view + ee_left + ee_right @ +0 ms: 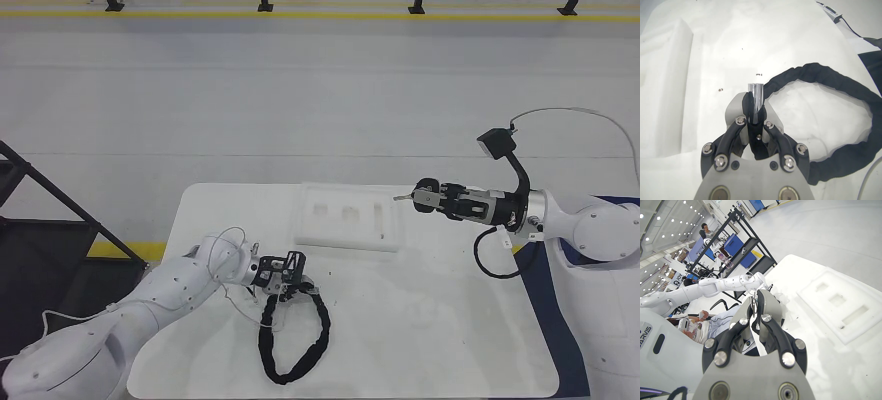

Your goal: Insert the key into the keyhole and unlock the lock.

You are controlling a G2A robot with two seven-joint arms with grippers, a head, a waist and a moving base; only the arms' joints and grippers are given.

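Top view: a white counter (450,330) was seen with a white foam tray (345,238) lying toward its far side, three recesses sunk into it. The lock, a chrome cylinder (755,94) joined to a loop of black fabric-sleeved cable (318,325), was placed on the left part of the counter, nearer the robot than the tray. The loop was spread flat on the counter surface.

From the left wrist view, the left fingers (745,106) were found closed on the cylinder, gripping it by its lower part between the black pads, with the bright end standing out beyond the fingertips. The sleeved cable was seen running off from beside the cylinder and curving round in a wide ring.

From the right wrist view, the right fingers (764,306) were found closed on the key (753,304), a thin metal piece pinched edge-on between the pads. Seen from above, the key's tip (401,197) was pointed toward the tray, just beside the tray's right edge. Key and lock were held well apart, with the tray's near right corner lying between them; the key was not yet in the keyhole
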